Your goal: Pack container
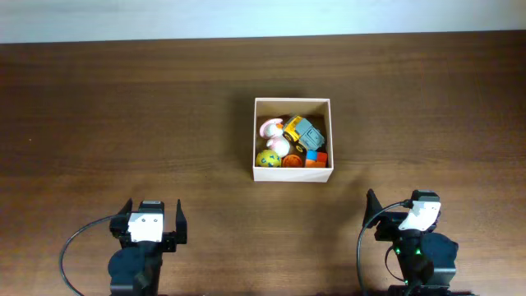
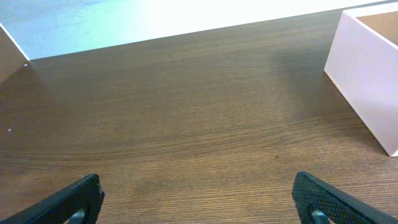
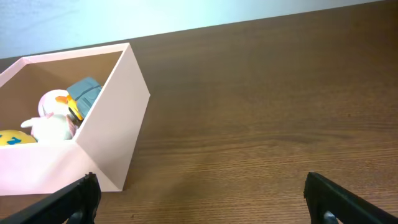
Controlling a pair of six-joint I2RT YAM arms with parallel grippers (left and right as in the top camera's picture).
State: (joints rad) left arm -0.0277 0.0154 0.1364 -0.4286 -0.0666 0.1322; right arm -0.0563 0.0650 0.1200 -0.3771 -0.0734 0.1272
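Observation:
The container is a square cream-walled box at the table's middle. It holds several toys: a pink and white plush, a yellow ball, a grey and yellow truck and orange pieces. My left gripper is open and empty at the front left, far from the box; its wrist view shows one box wall at the right. My right gripper is open and empty at the front right; its wrist view shows the box at the left.
The dark wood table runs to a pale wall at the back. Black cables loop beside both arm bases. A pale edge shows at the far left of the left wrist view.

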